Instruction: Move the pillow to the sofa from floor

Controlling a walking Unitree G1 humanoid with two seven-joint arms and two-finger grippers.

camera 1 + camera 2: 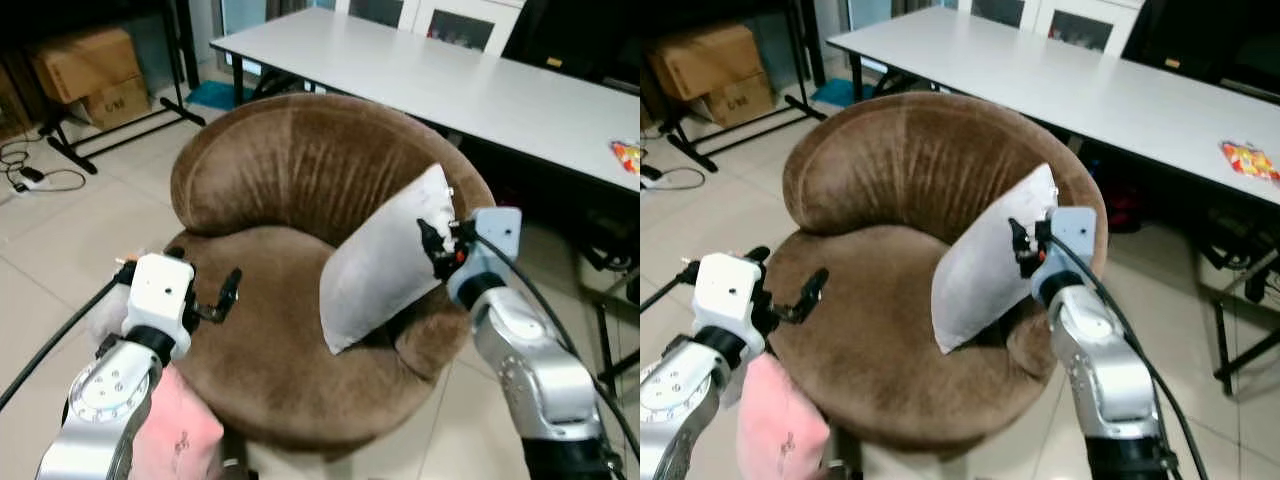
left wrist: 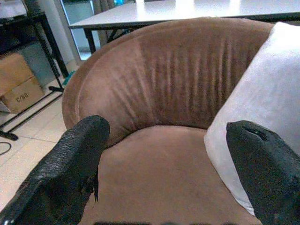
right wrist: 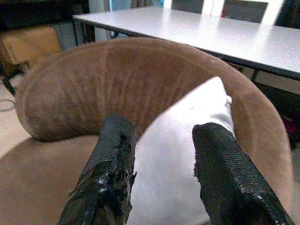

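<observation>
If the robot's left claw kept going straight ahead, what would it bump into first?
Probably the brown sofa's backrest: the open left gripper points at it over the seat. The white pillow sits just off to the side.

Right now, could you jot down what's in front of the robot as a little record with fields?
Seat: round brown sofa chair
Pillow: white pillow on the seat, leaning tilted against the sofa chair's right side
Right gripper: right gripper closed, fingers either side of the pillow's upper edge
Left gripper: left gripper open, hovering over the seat's left edge, holding nothing
Behind: long white table
Floor: pink soft thing under the left arm; cardboard boxes at far left
</observation>
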